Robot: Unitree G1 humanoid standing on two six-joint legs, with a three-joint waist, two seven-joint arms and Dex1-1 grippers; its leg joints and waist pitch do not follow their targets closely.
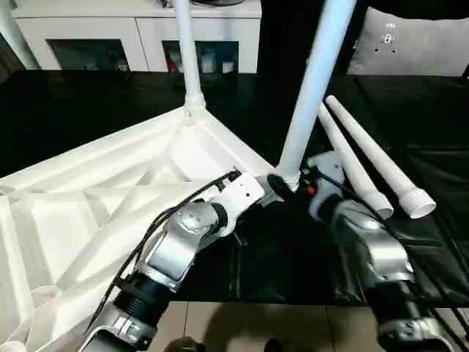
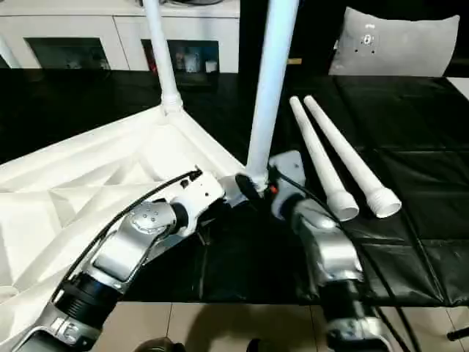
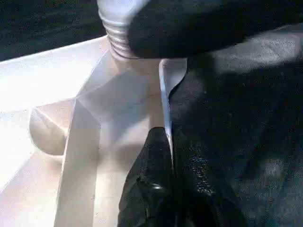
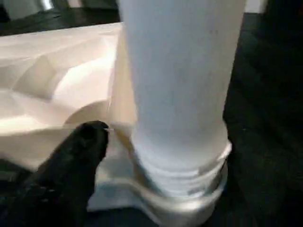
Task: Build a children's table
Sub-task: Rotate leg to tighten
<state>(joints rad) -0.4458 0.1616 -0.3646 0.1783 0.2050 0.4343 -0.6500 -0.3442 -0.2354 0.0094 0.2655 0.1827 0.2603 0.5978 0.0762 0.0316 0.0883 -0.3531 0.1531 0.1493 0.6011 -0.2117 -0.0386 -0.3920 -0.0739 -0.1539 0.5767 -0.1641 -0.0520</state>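
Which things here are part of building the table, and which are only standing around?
Part of the job:
- table top, upside down
- far leg, standing in its corner
- near leg, at the near corner socket
- two loose legs on the black surface

Standing around:
- white cabinet
- grey pillow

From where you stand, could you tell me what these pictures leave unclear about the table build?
- Near leg: its top is cut off by the head views' upper edge.
- How far that leg is screwed into its socket: threads show in the right wrist view, but their depth is blurred.
- Tabletop: its left part runs past the frame edge.
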